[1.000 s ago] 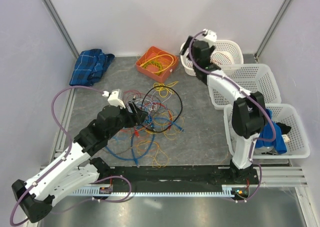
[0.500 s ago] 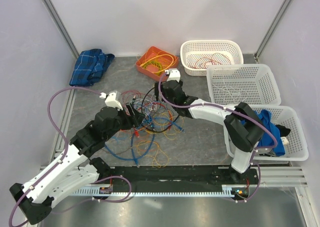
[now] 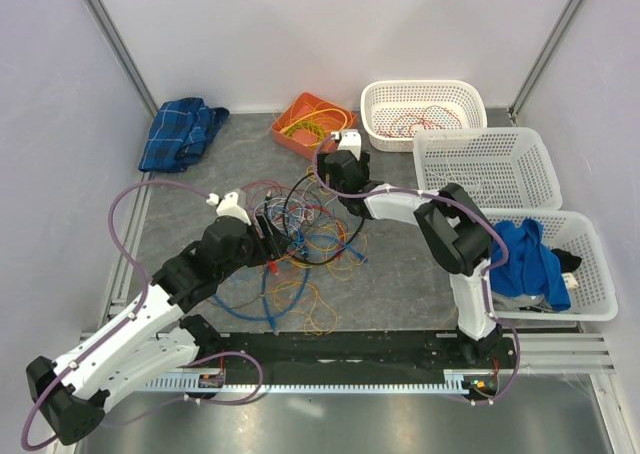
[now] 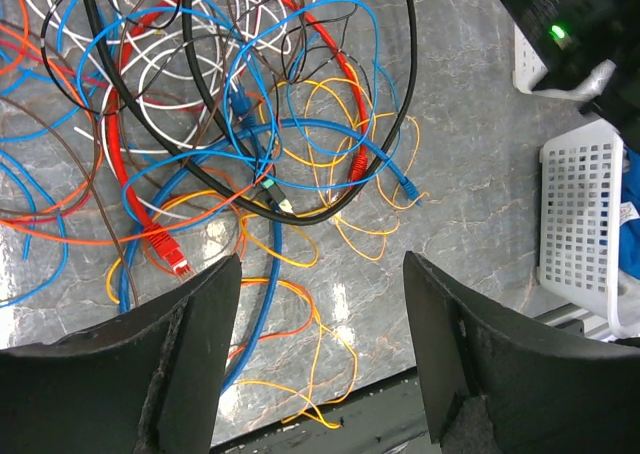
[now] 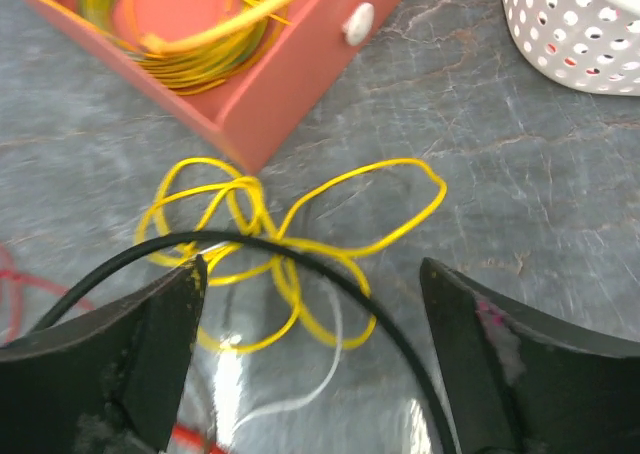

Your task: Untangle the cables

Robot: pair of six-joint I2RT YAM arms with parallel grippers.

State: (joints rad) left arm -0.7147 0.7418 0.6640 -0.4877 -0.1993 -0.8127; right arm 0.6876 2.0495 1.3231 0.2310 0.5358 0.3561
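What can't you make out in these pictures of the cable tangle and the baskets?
- Top view: fingertips of the left gripper, hidden under its own wrist above the cables.
- Right wrist view: where the black cable ends, hidden behind the fingers of the right gripper.
- Right wrist view: contents of the orange tray, blurred and cut by the top edge.
- Top view: anything under the blue cloth in the near basket.
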